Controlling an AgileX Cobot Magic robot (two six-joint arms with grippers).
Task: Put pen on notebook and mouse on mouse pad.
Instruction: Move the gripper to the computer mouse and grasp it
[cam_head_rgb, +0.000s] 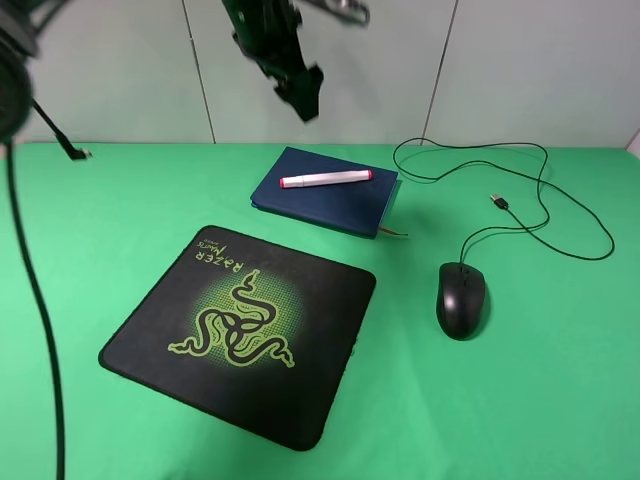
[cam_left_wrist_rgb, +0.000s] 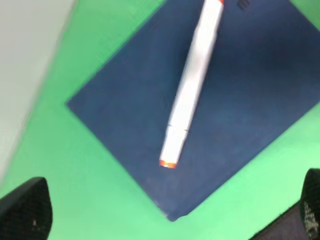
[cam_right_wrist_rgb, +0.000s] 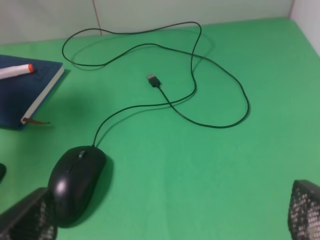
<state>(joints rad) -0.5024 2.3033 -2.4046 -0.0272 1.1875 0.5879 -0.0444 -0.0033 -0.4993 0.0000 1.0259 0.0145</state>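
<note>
The white pen (cam_head_rgb: 326, 180) with orange-red caps lies on the navy notebook (cam_head_rgb: 330, 207) at the back middle of the green table. My left gripper (cam_head_rgb: 303, 92) hangs open above the notebook's far left corner, holding nothing. In the left wrist view the pen (cam_left_wrist_rgb: 192, 85) rests on the notebook (cam_left_wrist_rgb: 250, 100) and the gripper (cam_left_wrist_rgb: 167, 210) is empty. The black mouse (cam_head_rgb: 462, 300) sits on the cloth to the right of the Razer mouse pad (cam_head_rgb: 240, 330). My right gripper (cam_right_wrist_rgb: 170, 215) is open, and the mouse (cam_right_wrist_rgb: 75, 185) sits well away from it.
The mouse cable (cam_head_rgb: 545, 215) loops across the back right, ending in a USB plug (cam_head_rgb: 499, 201). A ribbon bookmark (cam_head_rgb: 393, 233) sticks out of the notebook. A black cable (cam_head_rgb: 35, 290) hangs along the left edge. A white wall stands behind.
</note>
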